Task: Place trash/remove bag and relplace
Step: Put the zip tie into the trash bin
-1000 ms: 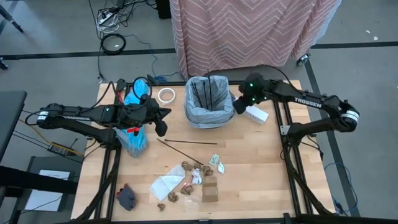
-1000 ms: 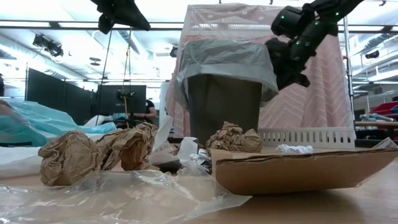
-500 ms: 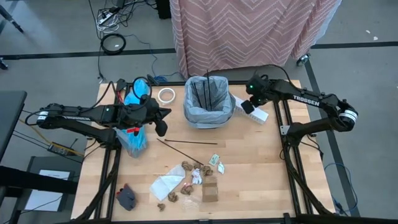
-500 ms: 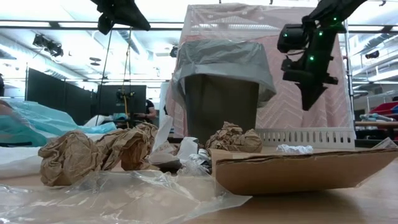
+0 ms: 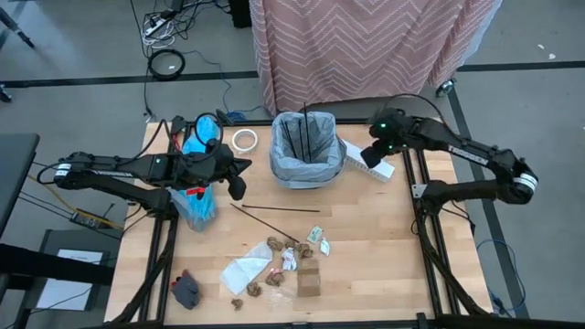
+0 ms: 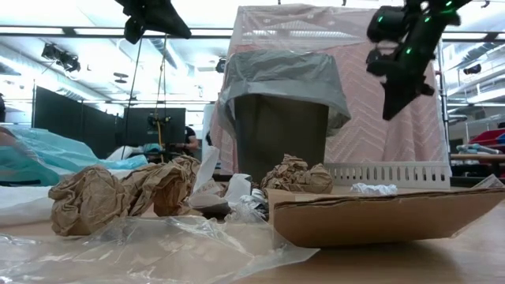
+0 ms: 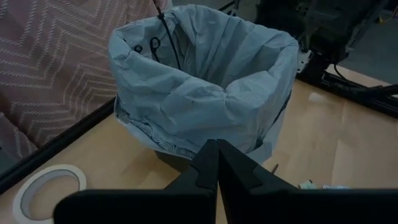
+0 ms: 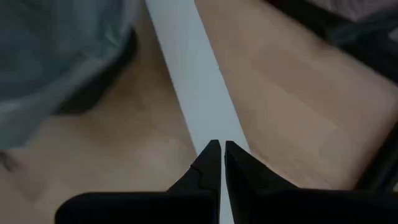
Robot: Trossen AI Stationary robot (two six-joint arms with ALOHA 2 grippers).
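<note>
While both dark arms hang above the wooden table (image 5: 384, 238), neither grasps anything. In the high view the right pincer (image 5: 370, 157) sits right of centre in the upper half of the frame, its fingers clenched together and empty above the long white box (image 5: 366, 161), which lies just right of the bin. The left pincer (image 5: 238, 188) hovers left of centre, likewise clenched with nothing between its fingers, near the translucent turquoise-blue plastic bag (image 5: 194, 203) on the table's left side. The thin, crinkly light grey plastic bag (image 5: 307, 168) lines the dark bin (image 6: 284, 134) at upper centre, with thin dark sticks (image 5: 306, 137) standing inside it. A white tape ring (image 5: 243, 140) lies just left of the bin. Below centre, another long dark stick (image 5: 274, 211) rests on the wood, and lower still are crumpled brown paper wads (image 5: 279, 244), a cardboard scrap (image 5: 309, 279) and white paper bits (image 5: 245, 273).
</note>
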